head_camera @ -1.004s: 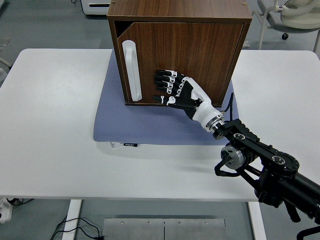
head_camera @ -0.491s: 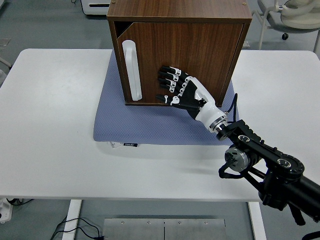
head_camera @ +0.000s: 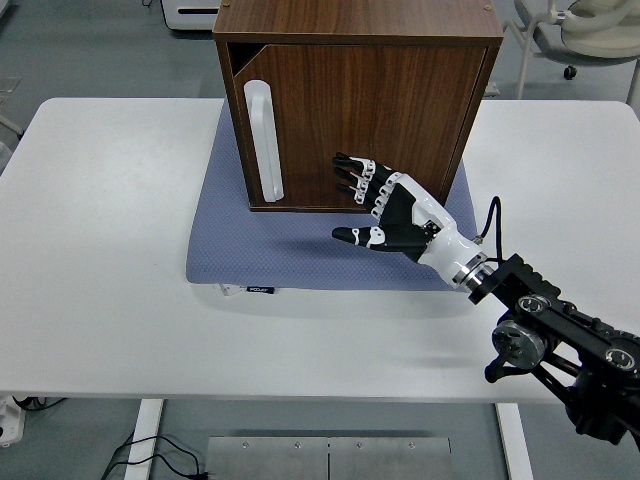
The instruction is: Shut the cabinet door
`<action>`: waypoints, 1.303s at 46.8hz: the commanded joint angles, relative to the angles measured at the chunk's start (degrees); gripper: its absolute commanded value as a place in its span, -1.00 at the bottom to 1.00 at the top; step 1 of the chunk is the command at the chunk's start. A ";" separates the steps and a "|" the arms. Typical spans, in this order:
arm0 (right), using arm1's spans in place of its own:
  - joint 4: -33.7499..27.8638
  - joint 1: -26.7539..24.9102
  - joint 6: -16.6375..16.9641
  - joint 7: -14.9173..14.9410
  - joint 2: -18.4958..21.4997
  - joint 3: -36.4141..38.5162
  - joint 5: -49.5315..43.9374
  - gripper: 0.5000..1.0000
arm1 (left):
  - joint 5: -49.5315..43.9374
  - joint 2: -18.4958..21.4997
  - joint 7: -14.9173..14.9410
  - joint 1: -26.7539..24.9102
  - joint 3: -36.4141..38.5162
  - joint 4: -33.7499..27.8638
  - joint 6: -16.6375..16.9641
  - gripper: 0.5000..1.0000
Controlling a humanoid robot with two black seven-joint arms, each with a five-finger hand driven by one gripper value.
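Right now my right hand [head_camera: 385,205] is open and holding nothing, fingers [head_camera: 355,178] stretched flat toward the cabinet door [head_camera: 365,125] and the thumb sticking out to the side over the blue mat [head_camera: 300,250]. From this view I can't tell whether my fingertips touch the wood at the door's lower edge or sit just off it. The door belongs to a dark wood cabinet [head_camera: 355,100] standing on the mat in the middle of the white counter [head_camera: 110,250], with a long white handle [head_camera: 265,140] upright near its left edge. I judge the door fully shut: a dark wedge of interior shows at the top left corner, above the handle, but that is the door's cut-off corner, and that side sits flush in the frame.

If the door still needed closing, I would press closer to the handle side, far from the hinges, where a light push does most. I'd keep the palm flat and push straight toward the back, gently, so the cabinet doesn't slide on the mat. My left arm is not in view.
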 commanded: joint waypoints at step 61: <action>3.81 -29.03 1.37 6.03 -16.33 24.50 -0.63 1.00 | 0.00 0.00 -0.03 0.09 0.00 0.00 0.00 1.00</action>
